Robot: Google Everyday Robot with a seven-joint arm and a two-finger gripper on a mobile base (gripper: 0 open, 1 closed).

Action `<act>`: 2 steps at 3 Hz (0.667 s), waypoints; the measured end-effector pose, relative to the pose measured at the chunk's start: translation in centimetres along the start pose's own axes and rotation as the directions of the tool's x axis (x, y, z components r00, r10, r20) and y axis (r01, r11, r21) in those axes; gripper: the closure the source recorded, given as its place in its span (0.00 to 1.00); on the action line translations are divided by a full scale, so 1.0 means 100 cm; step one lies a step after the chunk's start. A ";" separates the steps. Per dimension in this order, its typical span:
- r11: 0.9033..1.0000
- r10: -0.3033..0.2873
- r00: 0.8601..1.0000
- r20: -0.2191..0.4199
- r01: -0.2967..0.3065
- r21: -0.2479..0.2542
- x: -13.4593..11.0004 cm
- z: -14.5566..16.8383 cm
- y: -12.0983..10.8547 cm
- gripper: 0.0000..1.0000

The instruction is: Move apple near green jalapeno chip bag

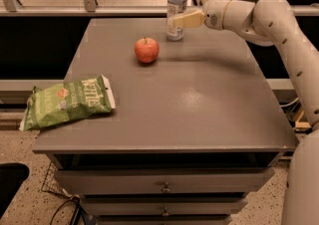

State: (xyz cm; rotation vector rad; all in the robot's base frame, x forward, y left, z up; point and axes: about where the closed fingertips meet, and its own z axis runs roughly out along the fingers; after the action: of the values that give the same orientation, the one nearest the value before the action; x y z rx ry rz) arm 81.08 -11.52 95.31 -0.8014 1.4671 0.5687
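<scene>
Across centre of frame: grey table (224, 119) w/ drawers. Upper right: white arm (279, 25) reaching leftward. Left edge of tabletop: green jalapeno chip bag (67, 102), flat, overhanging table side. Top centre: water bottle (176, 7), upright. Just below-left of bottle: apple (146, 50), well apart from bag. Gripper (180, 20) overlaps bottle's lower half; jaws open.

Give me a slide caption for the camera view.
Gripper hovers by the water bottle; apple sits apart from the green jalapeno chip bag.

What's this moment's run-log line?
gripper: raised by water bottle | apple: on table, not grasped | green jalapeno chip bag: front-left corner, apart from apple
</scene>
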 end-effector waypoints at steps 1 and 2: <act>1.000 0.016 0.999 -0.029 -0.016 -0.004 0.008 0.017 0.006 0.00; 0.998 0.066 0.997 -0.039 -0.066 0.002 0.017 0.033 0.007 0.00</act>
State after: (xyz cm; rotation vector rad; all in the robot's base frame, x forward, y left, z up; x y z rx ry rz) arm 82.76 -8.83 93.27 -0.7690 1.5341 0.6055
